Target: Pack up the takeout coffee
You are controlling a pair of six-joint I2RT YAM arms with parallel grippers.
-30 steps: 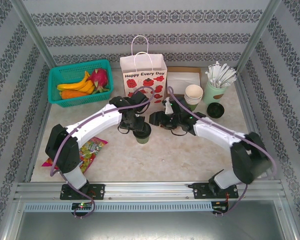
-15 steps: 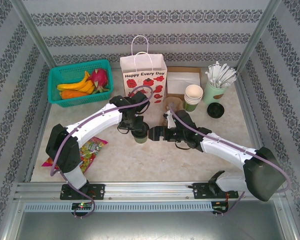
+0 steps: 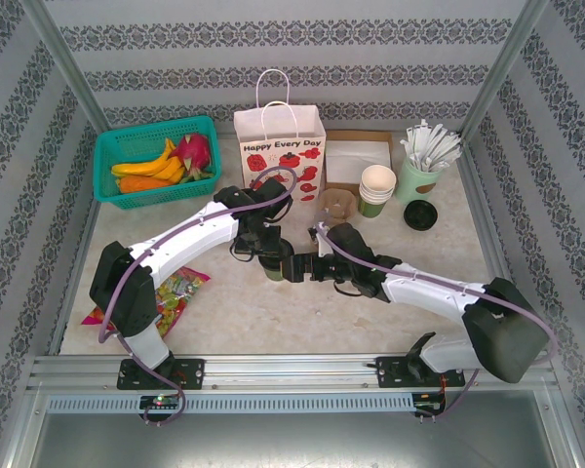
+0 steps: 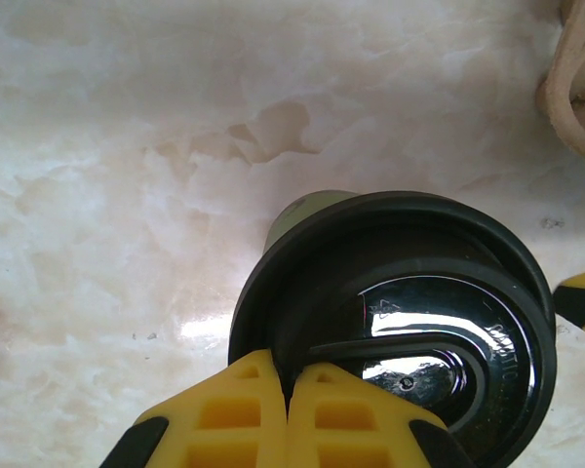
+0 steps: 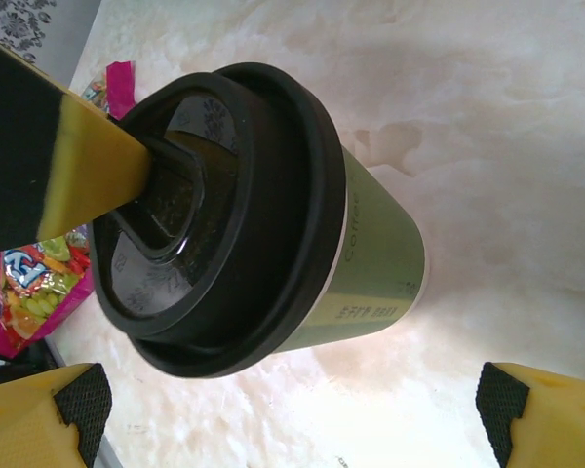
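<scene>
The takeout coffee (image 3: pixel 274 267), a dark-green paper cup (image 5: pixel 375 263) with a black lid (image 4: pixel 409 312), stands on the marble table near the middle. My left gripper (image 4: pixel 291 375) is above it, shut on the near rim of the lid, and its yellow finger (image 5: pixel 88 171) reaches into the lid's recess. My right gripper (image 3: pixel 291 265) is just right of the cup at its level. It is open wide, with its black-padded fingertips (image 5: pixel 497 400) on either side of the cup and not touching it.
A white paper bag with red flowers (image 3: pixel 280 146) stands behind the cup. A teal fruit basket (image 3: pixel 156 161) is at the back left and a candy packet (image 3: pixel 175 291) at the front left. A brown cup holder (image 3: pixel 337 203), stacked white cups (image 3: pixel 377 183), a pale green cup of sticks (image 3: pixel 421 171) and a loose black lid (image 3: pixel 420 214) sit at the back right.
My right gripper has opened wide and swung left and nearer until its fingers flank the cup. The left gripper has kept its grip on the lid, barely moving.
</scene>
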